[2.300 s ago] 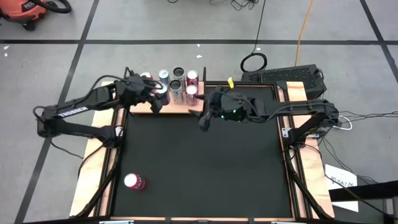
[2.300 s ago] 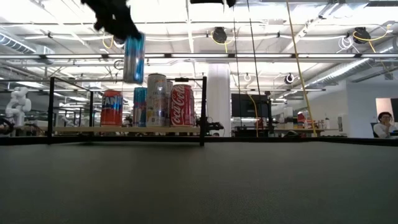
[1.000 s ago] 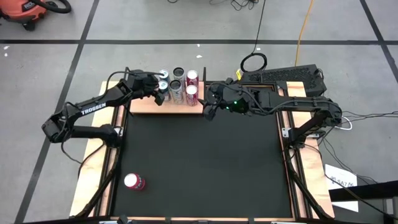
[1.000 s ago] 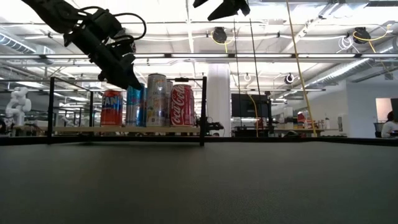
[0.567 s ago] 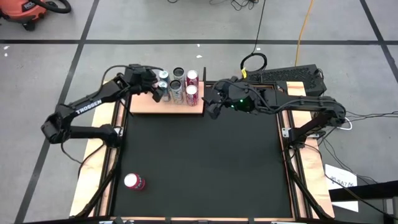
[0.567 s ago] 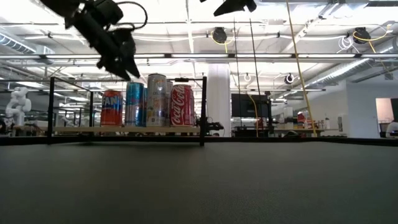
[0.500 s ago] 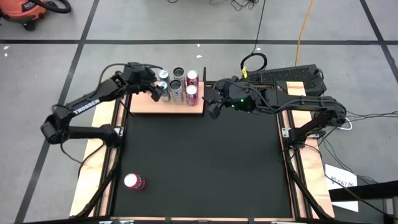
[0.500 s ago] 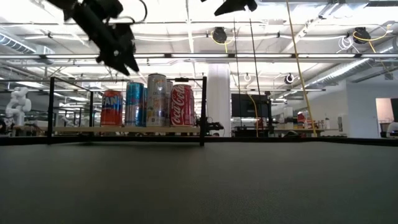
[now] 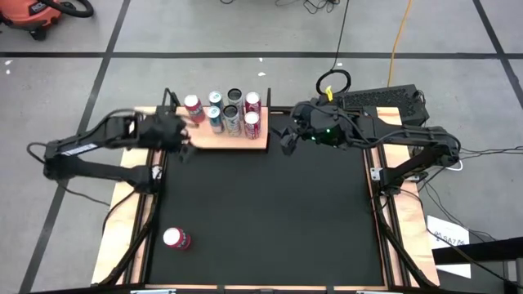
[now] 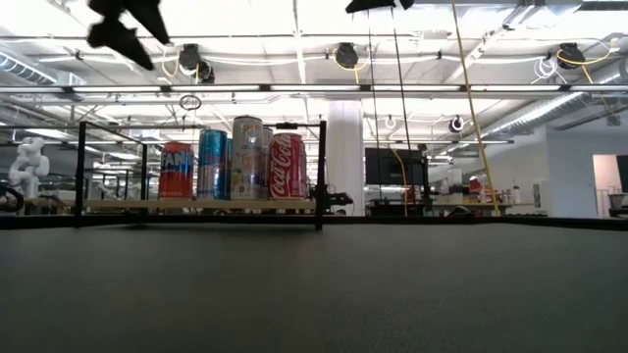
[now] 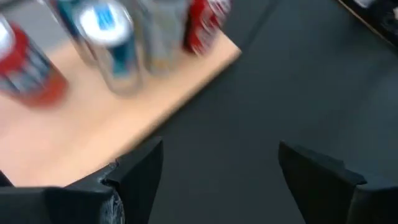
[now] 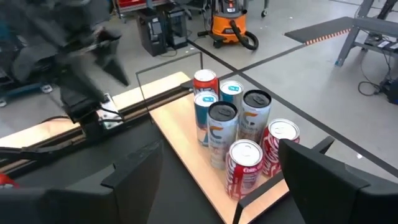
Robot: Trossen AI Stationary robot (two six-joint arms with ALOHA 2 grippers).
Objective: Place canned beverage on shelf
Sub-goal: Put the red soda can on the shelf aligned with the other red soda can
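Note:
The shelf [image 9: 230,141], a light wood slab with thin black posts, stands at the table's far edge. Several cans stand upright on it, among them a blue can [image 9: 215,119] that also shows in the low view [image 10: 212,164], a red-orange can [image 9: 193,106] and a Coca-Cola can [image 10: 287,165]. My left gripper [image 9: 185,135] is open and empty, in the air just off the shelf's left near corner; its wrist view [image 11: 217,180] looks down on the shelf's edge [image 11: 93,137]. My right gripper [image 9: 287,144] is open and empty, in the air right of the shelf. A red can [image 9: 174,238] stands on the mat at the near left.
The black mat [image 9: 270,212] covers the table between wooden edge strips [image 9: 131,204]. The shelf's black corner post [image 10: 321,172] rises at its right end. A large black box lies beyond the far right corner. The right wrist view shows the cans [image 12: 236,134] and my blurred left arm [image 12: 68,43].
My left gripper has let go of the blue can, which now stands on the shelf. It has risen and drawn back toward the table's left and near edges, clear of the cans. My right gripper has drifted a little toward the right edge.

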